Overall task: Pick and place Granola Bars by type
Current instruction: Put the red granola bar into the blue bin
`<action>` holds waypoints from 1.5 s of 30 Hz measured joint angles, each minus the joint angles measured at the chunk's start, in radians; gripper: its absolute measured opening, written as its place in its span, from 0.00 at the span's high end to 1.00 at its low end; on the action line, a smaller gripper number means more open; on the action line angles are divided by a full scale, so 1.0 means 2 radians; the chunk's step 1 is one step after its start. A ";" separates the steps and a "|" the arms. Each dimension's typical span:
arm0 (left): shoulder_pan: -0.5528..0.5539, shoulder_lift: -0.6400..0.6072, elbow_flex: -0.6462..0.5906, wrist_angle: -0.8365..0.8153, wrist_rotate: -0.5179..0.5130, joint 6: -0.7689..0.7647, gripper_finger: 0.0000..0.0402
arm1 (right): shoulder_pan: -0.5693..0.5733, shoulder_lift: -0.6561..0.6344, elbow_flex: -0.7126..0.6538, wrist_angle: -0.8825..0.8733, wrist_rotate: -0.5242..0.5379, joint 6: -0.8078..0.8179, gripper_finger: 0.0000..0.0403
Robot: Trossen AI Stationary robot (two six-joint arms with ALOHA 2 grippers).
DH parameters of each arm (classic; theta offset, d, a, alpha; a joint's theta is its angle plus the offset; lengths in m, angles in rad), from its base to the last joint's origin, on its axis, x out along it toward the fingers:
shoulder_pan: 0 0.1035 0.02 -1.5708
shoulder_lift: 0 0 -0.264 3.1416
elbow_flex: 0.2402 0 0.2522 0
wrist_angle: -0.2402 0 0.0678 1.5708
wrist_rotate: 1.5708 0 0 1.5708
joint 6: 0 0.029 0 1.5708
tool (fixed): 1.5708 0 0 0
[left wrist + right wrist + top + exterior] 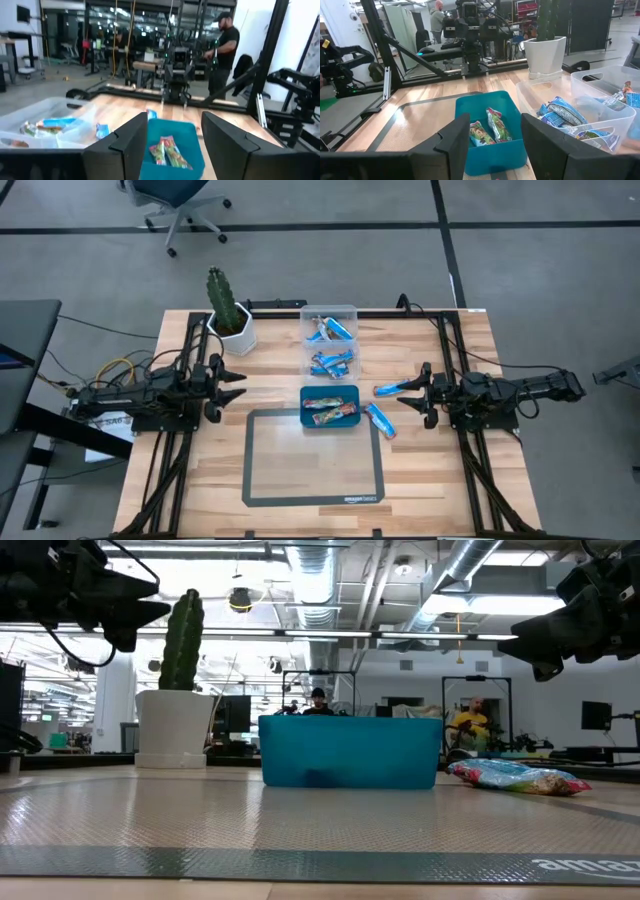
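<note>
- Left gripper (pixel 236 383) hovering over the table's left side, fingers spread, holding nothing.
- Right gripper (pixel 418 395) likewise parted and empty, to the right of 2 blue Granola Bars (pixel 392 389) loose on the wood.
- 2 multicoloured bars (pixel 330 409) inside the teal tray (pixel 306 423); more blue ones in the clear box (pixel 304 337) beside a potted cactus (pixel 228 311).

Wooden table (pixel 200 480) with grey-framed mat (pixel 312 457) at centre-front. Teal tray (pixel 330 393) touching mat's 12 o'clock edge; clear plastic box (pixel 330 313) just beyond, also 12 o'clock. Cactus in white pot (pixel 230 315) at 10 o'clock from mat, near back edge. Office chair (pixel 180 205) on floor past table. Bundled cables (pixel 120 370) at 9 o'clock. People in room behind (pixel 225 45).
</note>
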 joint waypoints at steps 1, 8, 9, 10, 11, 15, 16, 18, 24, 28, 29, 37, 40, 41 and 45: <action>0.000 0.000 -0.004 0.010 0.000 0.001 0.55 | 0.000 0.000 0.000 0.000 0.000 0.000 0.58; 0.000 0.000 -0.028 0.039 0.010 -0.005 0.55 | 0.000 0.000 0.000 0.000 0.000 0.000 0.58; 0.000 0.000 -0.028 0.038 0.012 0.001 0.55 | 0.000 0.000 0.000 0.000 0.000 0.000 0.58; 0.000 0.000 -0.028 0.033 0.013 0.007 0.55 | 0.000 0.000 0.000 0.000 0.000 0.000 0.58; 0.000 0.000 -0.028 0.025 0.013 0.013 0.55 | 0.000 0.000 0.000 0.000 0.000 0.000 0.58; 0.000 0.003 -0.028 -0.010 0.021 0.028 0.55 | 0.000 0.000 0.000 0.000 0.000 0.000 0.58; 0.000 0.004 -0.028 -0.011 0.027 0.031 0.55 | 0.000 0.000 0.000 0.000 0.000 0.000 0.58; -0.001 0.006 -0.028 -0.012 0.026 0.041 0.55 | 0.000 0.000 0.000 0.000 0.000 0.000 0.58; -0.001 0.007 -0.028 -0.012 0.021 0.024 0.55 | 0.000 0.000 0.000 0.000 0.000 0.000 0.58; -0.001 0.007 -0.028 -0.013 0.020 0.017 0.55 | 0.000 0.000 0.000 0.000 0.000 0.000 0.58; -0.001 0.007 -0.028 -0.013 0.020 0.018 0.55 | 0.000 0.000 0.000 0.000 0.000 0.000 0.58; -0.001 0.007 -0.029 -0.013 0.020 0.018 0.55 | 0.000 0.000 0.000 0.000 0.000 0.000 0.58; -0.001 0.007 -0.029 -0.013 0.019 0.020 0.55 | 0.000 0.000 0.000 0.000 0.000 0.000 0.58; -0.001 0.007 -0.029 -0.014 0.019 0.018 0.55 | 0.000 0.000 0.000 0.001 0.000 0.000 0.58; -0.001 0.007 -0.029 -0.014 0.019 0.015 0.55 | 0.002 0.000 0.000 0.051 -0.010 0.103 0.58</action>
